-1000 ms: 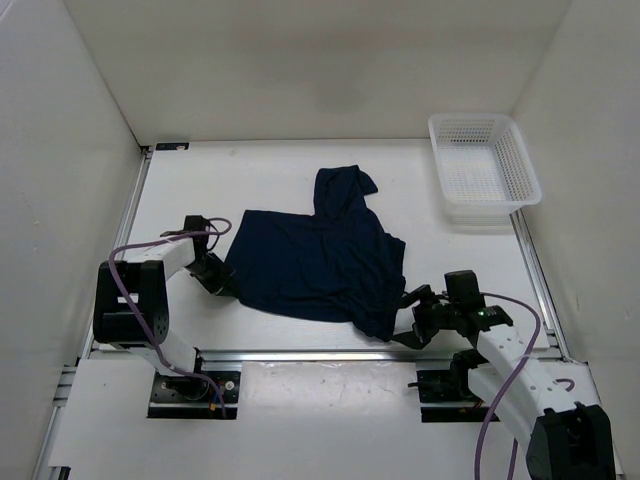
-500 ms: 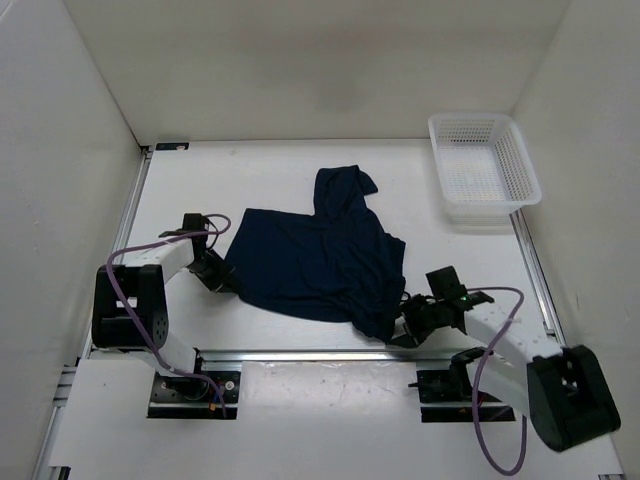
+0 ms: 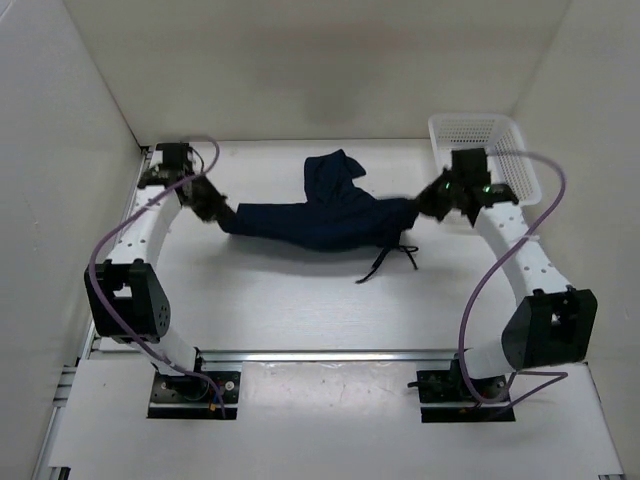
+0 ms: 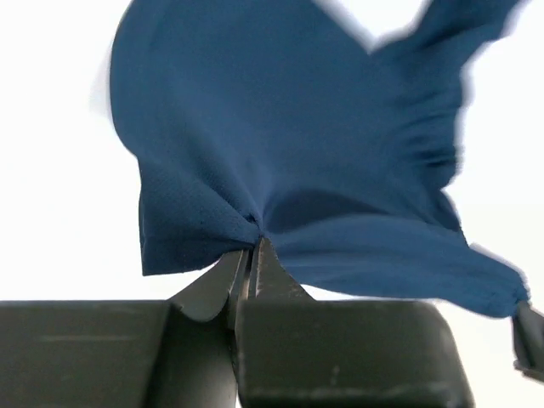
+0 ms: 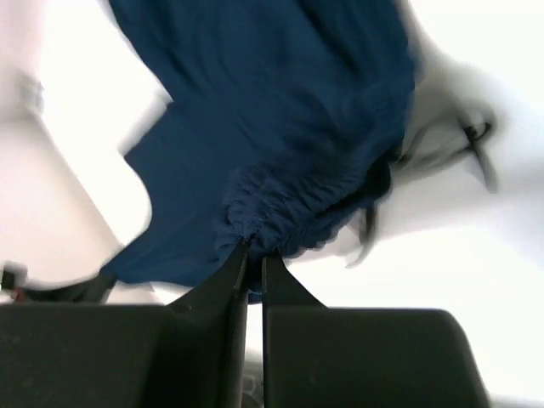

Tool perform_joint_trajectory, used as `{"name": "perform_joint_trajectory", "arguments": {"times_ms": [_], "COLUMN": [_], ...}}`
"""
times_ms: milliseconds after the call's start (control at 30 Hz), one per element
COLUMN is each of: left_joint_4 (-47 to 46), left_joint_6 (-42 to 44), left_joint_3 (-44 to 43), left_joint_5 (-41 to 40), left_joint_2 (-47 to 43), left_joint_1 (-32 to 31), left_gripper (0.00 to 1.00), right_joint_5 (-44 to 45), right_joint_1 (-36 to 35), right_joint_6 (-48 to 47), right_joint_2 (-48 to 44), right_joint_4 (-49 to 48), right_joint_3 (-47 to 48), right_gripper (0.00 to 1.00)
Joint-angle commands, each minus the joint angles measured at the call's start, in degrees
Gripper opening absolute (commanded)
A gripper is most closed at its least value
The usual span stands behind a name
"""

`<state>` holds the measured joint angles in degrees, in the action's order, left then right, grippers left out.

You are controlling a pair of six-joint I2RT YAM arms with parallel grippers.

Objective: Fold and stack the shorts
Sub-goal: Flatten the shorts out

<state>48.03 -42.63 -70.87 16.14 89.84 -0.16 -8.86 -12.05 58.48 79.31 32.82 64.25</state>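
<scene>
The dark navy shorts (image 3: 320, 220) hang stretched between my two grippers above the far half of the table. My left gripper (image 3: 222, 212) is shut on the shorts' left end (image 4: 204, 221). My right gripper (image 3: 420, 207) is shut on the gathered waistband (image 5: 280, 217) at the right end. A loose flap of the shorts (image 3: 335, 170) rises at the back, and the thin dark drawstring (image 3: 385, 262) dangles under the right half. In the left wrist view the cloth fans out from the closed fingertips (image 4: 253, 246). In the right wrist view the view is blurred.
A white mesh basket (image 3: 500, 135) stands at the back right, just behind my right arm. White walls close the table on the left, back and right. A metal rail (image 3: 320, 355) runs along the near edge by the arm bases.
The right gripper closed on the shorts' near-right corner. Both arms then swung to the far side, lifting the shorts off the table and stretching them out between them.
</scene>
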Motion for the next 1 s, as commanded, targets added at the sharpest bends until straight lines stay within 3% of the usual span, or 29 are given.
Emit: {"name": "perform_joint_trajectory", "arguments": {"times_ms": [0, 100, 200, 300, 333, 400, 433, 467, 533, 567, 667, 767, 967], "left_joint_4": [4.9, 8.7, 9.3, 5.8, 4.3, 0.3, -3.2, -4.4, -5.9, -6.5, -6.5, -6.5, -6.5], "left_joint_6": [4.3, 6.1, 7.2, 7.2, 7.2, 6.1, 5.4, 4.8, 4.0, 4.0, 4.0, 4.6, 4.6], "left_joint_3": [-22.0, -32.5, -34.4, -23.7, -15.0, -5.4, -1.0, 6.0, 10.6, 12.8, 13.9, 13.3, 12.7], "left_joint_5": [1.8, 1.8, 1.8, 2.3, 2.3, 1.2, 0.7, 0.6, -0.1, -0.7, -2.2, -2.8, -3.3], "left_joint_2": [1.8, 3.0, 0.8, -2.7, -5.6, -8.4, -9.2, -9.2, -8.5, -7.3, -7.3, -7.8, -9.1], "left_joint_1": [0.6, 0.6, 0.1, -1.6, -2.9, -4.5, -6.2, -6.9, -7.5, -8.3, -9.7, -10.2, -10.2], "left_gripper": [0.10, 0.10, 0.10, 0.10, 0.10, 0.10, 0.10, 0.10, 0.10, 0.10, 0.10, 0.10, 0.10], "right_joint_5": [7.6, 10.7, 13.9, 17.7, 19.0, 21.4, 21.4, 22.0, 21.3, 21.3, 19.8, 17.3, 7.6], "right_joint_1": [3.1, 2.0, -0.1, -1.7, -1.7, -1.7, -1.7, -1.7, -1.7, -1.7, -1.7, -1.7, -2.3], "right_joint_6": [-18.5, -27.4, -33.3, -34.9, -34.9, -33.4, -31.3, -30.1, -28.0, -26.8, -25.7, -21.9, -19.5], "right_joint_2": [3.9, 4.4, 0.1, -5.0, -6.2, -9.0, -9.7, -10.8, -12.0, -12.5, -14.8, -16.3, -16.4], "right_joint_4": [2.7, 5.1, 2.3, 0.5, 0.5, 0.5, 0.5, 1.3, 1.8, 2.4, 3.5, 4.2, -3.2], "right_joint_3": [22.5, 31.4, 26.7, 13.8, 10.1, -0.9, -4.4, -7.4, -14.2, -15.3, -15.8, -15.8, -24.6], "right_gripper": [0.00, 0.00, 0.00, 0.00, 0.00, 0.03, 0.09, 0.26, 0.45, 0.64, 0.85, 0.86, 0.72]}}
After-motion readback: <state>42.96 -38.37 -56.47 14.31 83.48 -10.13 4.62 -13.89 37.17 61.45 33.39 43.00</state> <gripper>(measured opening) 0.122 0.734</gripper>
